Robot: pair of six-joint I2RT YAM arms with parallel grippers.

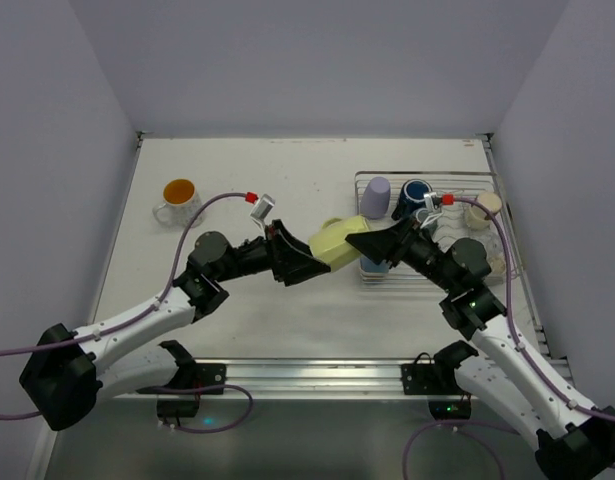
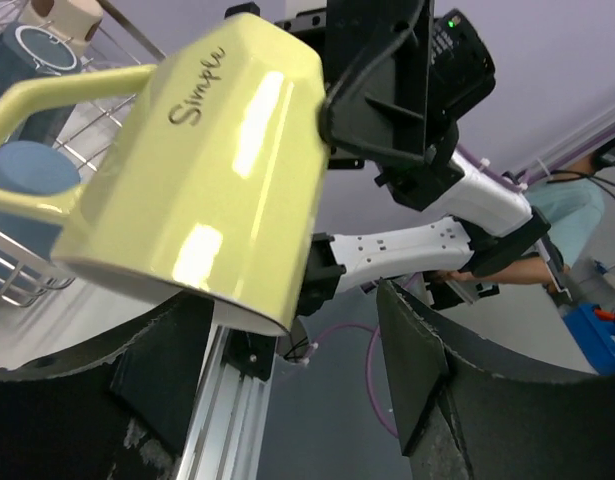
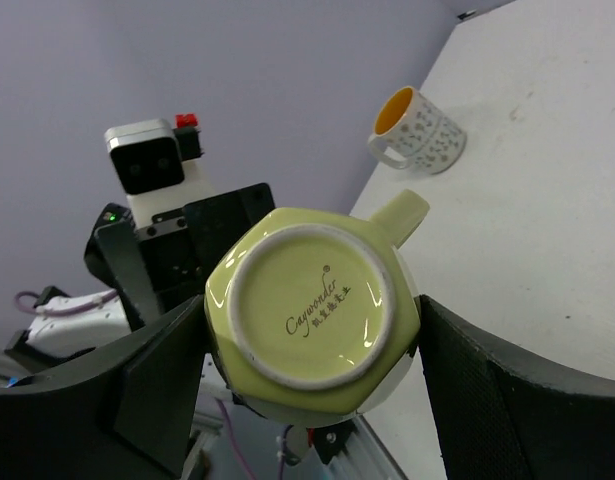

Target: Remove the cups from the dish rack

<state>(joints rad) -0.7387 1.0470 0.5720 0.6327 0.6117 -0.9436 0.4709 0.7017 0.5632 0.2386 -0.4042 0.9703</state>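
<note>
- The pale yellow-green mug (image 1: 337, 243) is held in the air on its side, above the table (image 1: 277, 170) and just left of the near left corner of the dish rack (image 1: 457, 178).
- The right gripper (image 1: 365, 247) is closed on the base end of this mug. In the right wrist view its two fingers (image 3: 157, 390) are seen pressed against opposite sides, with the mug's underside turned to the camera.
- The left gripper (image 1: 302, 258) is spread wide at the mug's mouth end. In the left wrist view one finger is seen close under the rim, and the other stands well apart from the mug.
- The handle is pointed toward the far side, and the word "Simple" is printed on the mug's wall.
- A lavender cup (image 1: 377, 197), a navy cup (image 1: 415, 195) and a cream cup (image 1: 487, 205) are seen in the far part of the rack. A light blue cup (image 1: 372, 265) is partly hidden near its near left corner.
- A white mug with orange inside (image 1: 177, 200) stands upright on the far left of the table, well apart from the rack.
</note>
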